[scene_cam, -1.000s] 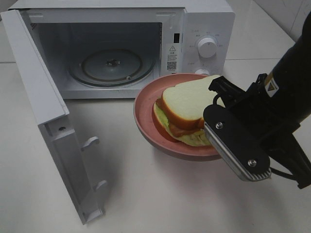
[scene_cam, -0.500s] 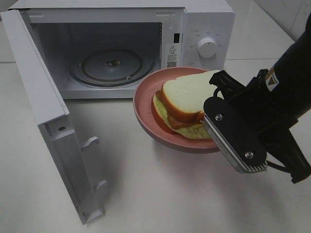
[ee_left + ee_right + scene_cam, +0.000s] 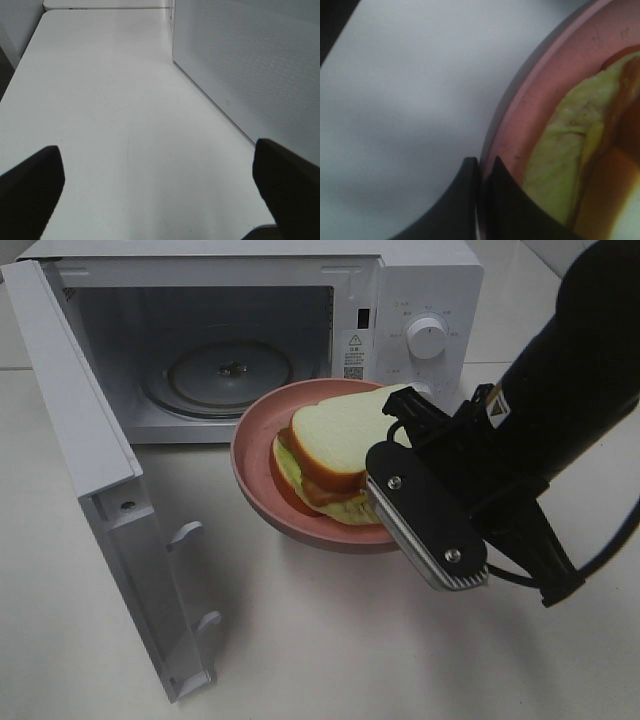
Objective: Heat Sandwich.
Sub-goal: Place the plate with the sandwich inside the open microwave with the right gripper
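My right gripper (image 3: 482,167) is clamped on the near right rim of the pink plate (image 3: 255,465), with one finger on each side of the rim. The sandwich (image 3: 335,435) lies on this plate, with white bread on top and lettuce and reddish filling showing at its left edge. The plate is in front of the microwave (image 3: 425,290), right of the middle of the open cavity, and its far rim covers the lower edge of the opening in the high view. The door (image 3: 90,470) stands wide open on the left. The glass turntable (image 3: 230,375) is bare. My left gripper (image 3: 160,185) has its fingers (image 3: 30,185) wide apart, holding nothing, over the white table (image 3: 100,100) beside the microwave's open door, on its outer side.
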`<control>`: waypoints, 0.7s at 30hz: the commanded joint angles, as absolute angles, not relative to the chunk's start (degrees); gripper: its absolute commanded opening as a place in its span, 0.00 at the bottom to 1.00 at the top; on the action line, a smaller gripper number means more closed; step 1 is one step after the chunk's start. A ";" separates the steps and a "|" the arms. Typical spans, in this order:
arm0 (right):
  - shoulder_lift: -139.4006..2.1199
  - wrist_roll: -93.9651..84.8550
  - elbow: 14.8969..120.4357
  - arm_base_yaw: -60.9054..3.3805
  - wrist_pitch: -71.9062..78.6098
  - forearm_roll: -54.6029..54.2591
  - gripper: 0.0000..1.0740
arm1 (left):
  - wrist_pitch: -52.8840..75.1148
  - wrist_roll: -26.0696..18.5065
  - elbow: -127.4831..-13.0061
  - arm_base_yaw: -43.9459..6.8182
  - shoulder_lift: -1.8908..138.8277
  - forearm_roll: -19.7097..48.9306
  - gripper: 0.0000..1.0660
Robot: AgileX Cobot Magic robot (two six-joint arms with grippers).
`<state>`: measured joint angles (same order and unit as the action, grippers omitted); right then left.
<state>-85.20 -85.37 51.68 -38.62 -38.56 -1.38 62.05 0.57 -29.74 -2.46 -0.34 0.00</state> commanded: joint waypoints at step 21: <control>-97.98 -86.29 67.49 -40.16 -39.02 -1.32 0.00 | 61.31 1.15 -29.62 -2.41 -1.60 0.63 0.92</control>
<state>-98.09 -85.43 66.81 -39.99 -39.59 -1.38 62.05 0.57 -29.74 -2.46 -0.34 0.00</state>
